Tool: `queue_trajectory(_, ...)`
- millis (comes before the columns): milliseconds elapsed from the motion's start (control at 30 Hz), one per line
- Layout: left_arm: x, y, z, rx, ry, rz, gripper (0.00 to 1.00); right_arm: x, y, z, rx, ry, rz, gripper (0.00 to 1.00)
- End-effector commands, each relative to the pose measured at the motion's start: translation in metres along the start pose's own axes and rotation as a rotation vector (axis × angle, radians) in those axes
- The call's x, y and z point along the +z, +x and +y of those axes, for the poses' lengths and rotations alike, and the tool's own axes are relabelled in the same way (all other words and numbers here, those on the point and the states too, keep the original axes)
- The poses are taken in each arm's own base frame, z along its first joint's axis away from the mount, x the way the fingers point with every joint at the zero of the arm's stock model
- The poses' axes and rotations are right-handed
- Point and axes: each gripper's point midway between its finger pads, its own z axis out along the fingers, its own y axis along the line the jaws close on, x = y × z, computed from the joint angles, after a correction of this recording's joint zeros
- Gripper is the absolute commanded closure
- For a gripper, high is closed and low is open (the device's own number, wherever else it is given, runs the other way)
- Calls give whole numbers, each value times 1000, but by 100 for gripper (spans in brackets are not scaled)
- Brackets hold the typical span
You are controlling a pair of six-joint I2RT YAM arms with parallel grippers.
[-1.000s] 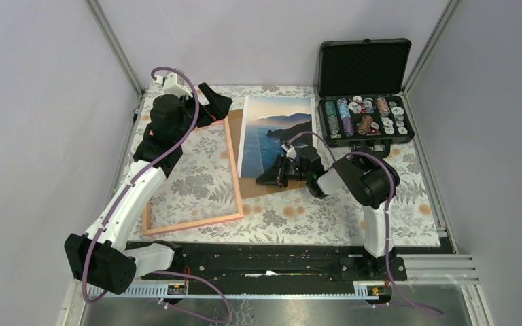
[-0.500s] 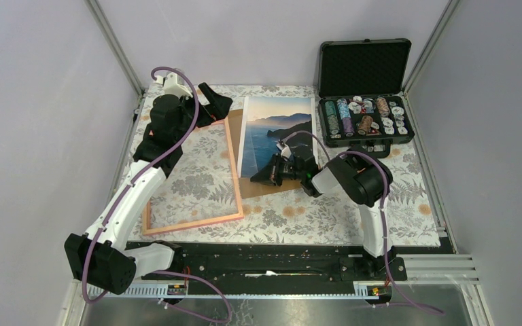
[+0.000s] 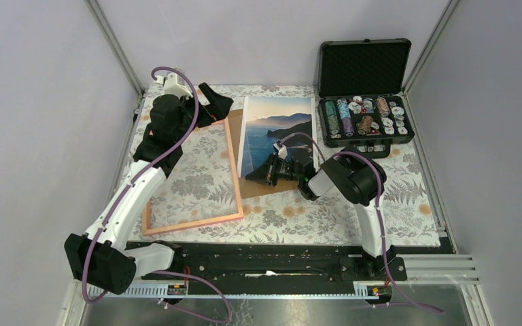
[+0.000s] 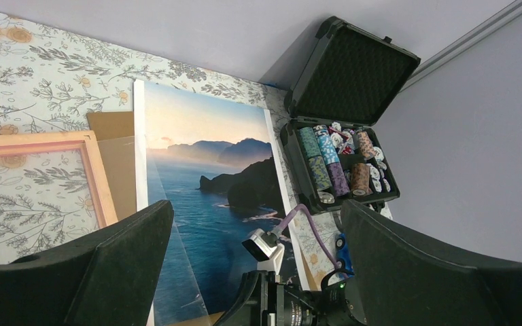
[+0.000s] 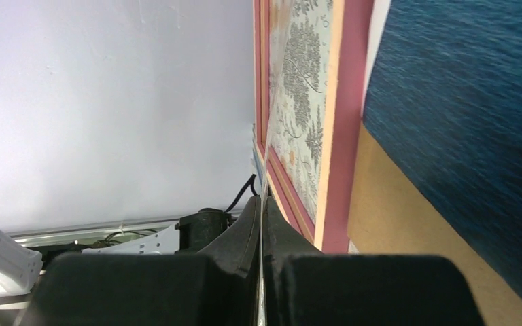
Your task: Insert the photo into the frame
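The photo, a blue sea coast print, lies face up on a brown backing board at the table's middle; it also shows in the left wrist view. The frame, with a pink border, lies flat to its left, with floral cloth showing through it, and shows in the right wrist view. My right gripper lies low at the photo's near left corner. In its own view it is shut on a thin clear sheet seen edge-on. My left gripper is open and empty, raised over the frame's far right corner.
An open black case with several rolls of chips stands at the far right, also in the left wrist view. Enclosure walls and metal posts ring the table. Floral cloth covers the near part.
My right gripper has slid left and a little farther away along the photo's near end, towards the frame's right edge. The left arm, photo and frame have not moved.
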Motion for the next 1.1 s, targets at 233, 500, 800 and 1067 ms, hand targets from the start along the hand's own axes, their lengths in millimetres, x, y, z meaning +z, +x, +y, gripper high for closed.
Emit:
queue_trajectory(233,2,-9,-11,-9,56,-30,2,4,-11,36,-61,-149,-79,100)
queue_trajectory(500,7,-7,-6,8,41,-26,2,-1,-5,24,-77,-104,-71,100)
queue_trajectory(800,15,-1,1,42,-5,6,2,-14,5,-6,-131,2,-88,100)
queue_trajectory(1067,10,-3,-11,155,-19,3,1,-23,10,-38,-165,171,-84,73)
